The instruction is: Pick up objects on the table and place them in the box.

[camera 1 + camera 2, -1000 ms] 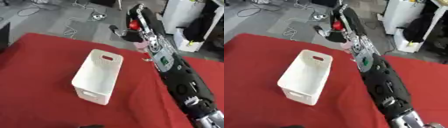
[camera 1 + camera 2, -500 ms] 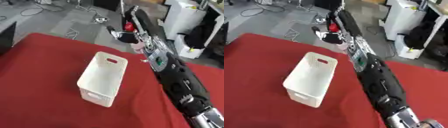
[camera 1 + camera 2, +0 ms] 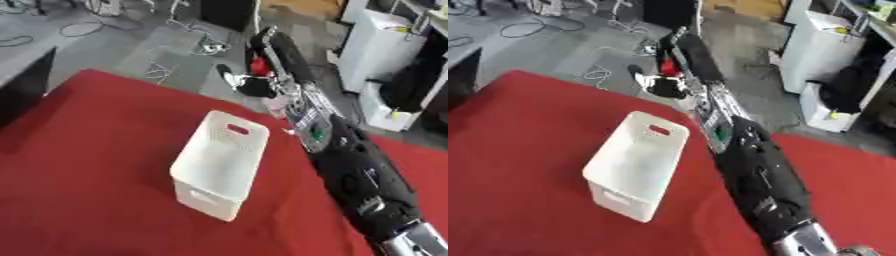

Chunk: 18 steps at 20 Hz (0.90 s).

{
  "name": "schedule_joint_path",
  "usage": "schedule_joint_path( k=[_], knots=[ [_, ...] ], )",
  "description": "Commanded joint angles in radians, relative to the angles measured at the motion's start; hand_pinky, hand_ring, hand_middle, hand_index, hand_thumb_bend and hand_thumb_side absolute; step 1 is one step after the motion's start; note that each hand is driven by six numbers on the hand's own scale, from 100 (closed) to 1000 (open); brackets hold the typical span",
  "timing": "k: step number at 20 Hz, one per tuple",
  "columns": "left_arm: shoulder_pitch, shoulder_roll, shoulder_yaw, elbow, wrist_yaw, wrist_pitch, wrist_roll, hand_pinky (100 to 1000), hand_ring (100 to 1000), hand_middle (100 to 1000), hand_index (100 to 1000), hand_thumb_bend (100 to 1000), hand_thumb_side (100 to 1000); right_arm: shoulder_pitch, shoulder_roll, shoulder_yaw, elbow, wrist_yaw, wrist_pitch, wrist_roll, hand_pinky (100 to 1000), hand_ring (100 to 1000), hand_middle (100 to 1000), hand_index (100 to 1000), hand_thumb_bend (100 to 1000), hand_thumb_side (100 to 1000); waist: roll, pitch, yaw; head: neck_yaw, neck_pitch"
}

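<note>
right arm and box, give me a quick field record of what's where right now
surface: red table cloth
box: white box, upright, open top, slot handle on its far wall, near the table's middle
box contents: none visible
right arm: black, stretched from lower right past the box's right side toward the far edge
right hand: right hand at the far table edge, beyond the box; fingers too blurred to read
held item: something red near the hand, unclear
left hand: not seen
</note>
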Motion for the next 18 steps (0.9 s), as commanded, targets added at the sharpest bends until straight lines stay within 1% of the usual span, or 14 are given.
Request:
schedule_joint_path(
  k=[1,6,13,18],
  knots=[
    [-0.014,0.007,-0.006,-0.008,0.005,-0.122,-0.129,760,830,688,982,100,795,-0.037,-0.011,-0.021,-0.003,0.019,0.019,-0.01,100,100,100,110,408,100,0.005,-0.016,0.007,-0.007,-0.015],
    [-0.023,0.008,-0.006,-0.002,-0.001,-0.114,-0.131,760,830,687,983,103,799,-0.043,-0.006,-0.036,0.017,0.035,0.039,-0.018,100,100,100,111,399,100,-0.013,-0.013,0.029,-0.003,-0.022],
    [-0.037,0.006,-0.008,0.009,-0.008,-0.102,-0.133,761,830,685,984,115,804,-0.049,0.0,-0.048,0.035,0.058,0.059,-0.027,100,100,100,111,344,100,-0.038,-0.013,0.063,0.001,-0.028],
    [-0.043,-0.005,-0.008,0.02,-0.008,-0.089,-0.132,761,829,685,984,123,805,-0.047,0.003,-0.055,0.065,0.092,0.076,-0.038,100,100,100,110,304,100,-0.041,-0.02,0.075,0.01,-0.023]
  ],
)
